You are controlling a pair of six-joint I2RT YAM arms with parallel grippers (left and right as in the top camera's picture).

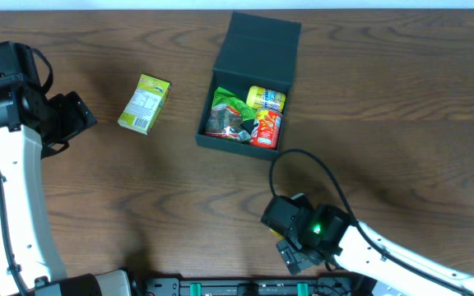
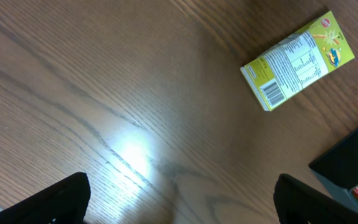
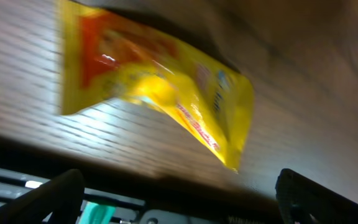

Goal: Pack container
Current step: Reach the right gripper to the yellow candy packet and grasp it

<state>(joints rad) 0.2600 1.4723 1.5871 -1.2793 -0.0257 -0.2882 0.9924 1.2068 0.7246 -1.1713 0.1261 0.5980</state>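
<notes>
Dark teal-green square cardboard container point(image 1: 239, 141) is seen on the brown wood-grain worktop point(image 1: 385, 115), centre-far in the overhead view. Its hinged flap lid point(image 1: 262, 45) is folded open toward the far side.

Inside the container:
- A green crinkled packet point(image 1: 225, 107) is seen on the left.
- A yellow rounded item point(image 1: 267, 99) is seen at far right.
- A red-orange packet point(image 1: 268, 130) is seen at near right.
- The items are packed close together and touching.

A small yellow-green carton point(image 1: 144, 104) with a printed label is laid flat on the worktop. It is left of the container and clear of it.

Left tool point(image 2: 179, 196):
- It is held at the left side of the scene, left of the carton and apart from it.
- Its two black fingers point(image 2: 61, 199) are spread wide at the bottom corners of the wrist view.
- Only bare worktop is seen between them, and nothing is gripped.
- The carton is seen at upper right of that view, and a dark corner of the container at the right edge.

Right tool point(image 3: 179, 190):
- It is located at near right, well apart from the container.
- Its fingers point(image 3: 48, 199) are likewise spread wide, with nothing clamped between them.
- A yellow pouch with a red-orange patch point(image 3: 160, 93) is seen ahead of the fingers, not between them.
- The wrist view is blurred, so it cannot be told whether the pouch lies flat on the worktop.
- The pouch is mostly hidden by the tool in the overhead view, with only a bit of yellow showing.
</notes>
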